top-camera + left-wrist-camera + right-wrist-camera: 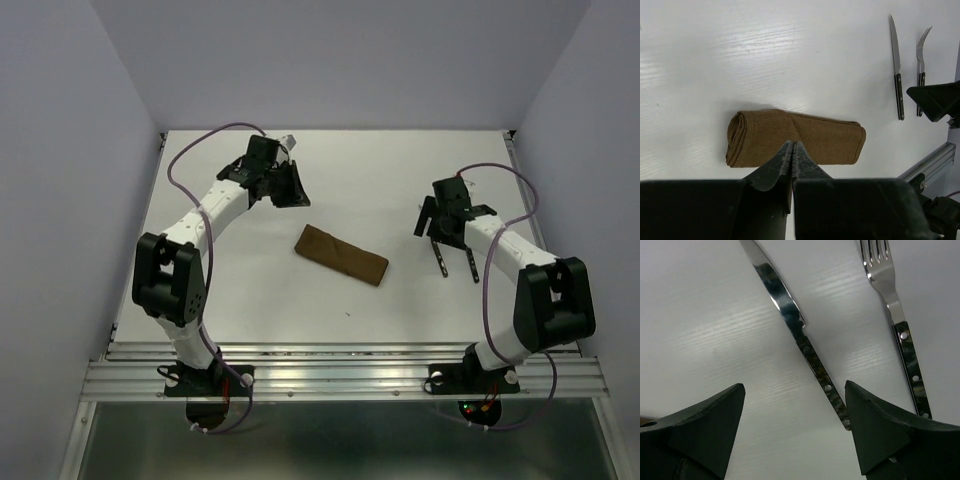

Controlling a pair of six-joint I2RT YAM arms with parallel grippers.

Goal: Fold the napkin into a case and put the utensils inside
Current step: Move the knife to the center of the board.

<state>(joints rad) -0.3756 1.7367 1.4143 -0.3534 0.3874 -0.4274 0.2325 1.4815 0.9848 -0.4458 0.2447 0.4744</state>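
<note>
The napkin lies folded as a narrow brown case (341, 255) in the middle of the table, also seen flat in the left wrist view (795, 137). My left gripper (293, 192) hovers back-left of the case, its jaws (792, 144) pressed together with nothing between them. The utensils lie side by side on the right: a knife (438, 258) (897, 65) (790, 315) and a fork (470, 264) (921, 60) (895, 305). My right gripper (445, 230) (795, 390) stands wide open just above them. The knife's handle end is beside its right finger (880, 420).
White table (250, 290) with grey walls on three sides. A metal rail (340, 375) runs along the near edge where the arm bases are bolted. The right gripper's body (937, 100) shows at the edge of the left wrist view.
</note>
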